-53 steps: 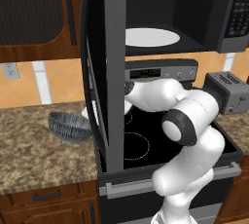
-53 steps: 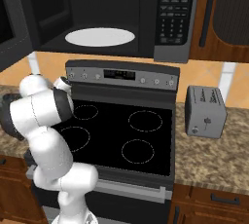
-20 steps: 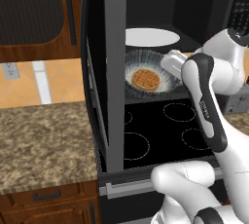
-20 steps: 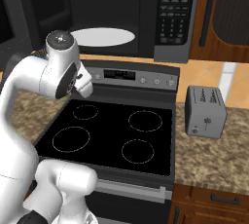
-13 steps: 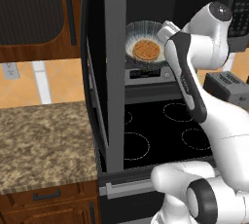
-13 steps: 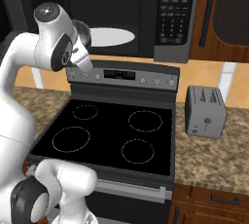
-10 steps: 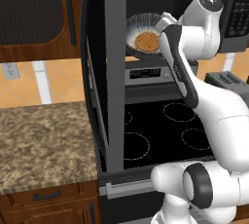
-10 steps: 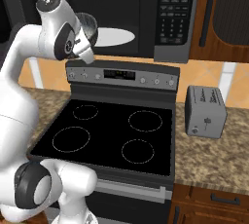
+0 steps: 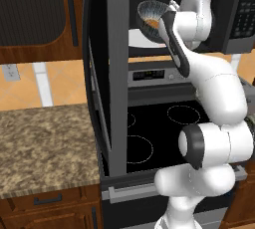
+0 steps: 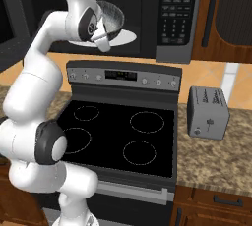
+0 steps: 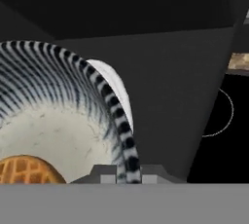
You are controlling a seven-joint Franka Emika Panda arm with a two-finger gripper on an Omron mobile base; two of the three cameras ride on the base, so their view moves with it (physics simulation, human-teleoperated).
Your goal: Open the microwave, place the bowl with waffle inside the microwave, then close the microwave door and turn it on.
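The claw (image 11: 121, 175) pinches the rim of the bowl (image 9: 151, 17), waffle (image 11: 26, 169) inside, at the mouth of the open microwave (image 10: 162, 18).

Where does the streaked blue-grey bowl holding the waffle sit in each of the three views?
Left base view: streaked blue-grey bowl top centre, tilted, at the microwave mouth.
Right base view: upper left of centre, behind the wrist.
Hand view: left half, rim between the jaws.
Shared landmark: white round turntable plate.
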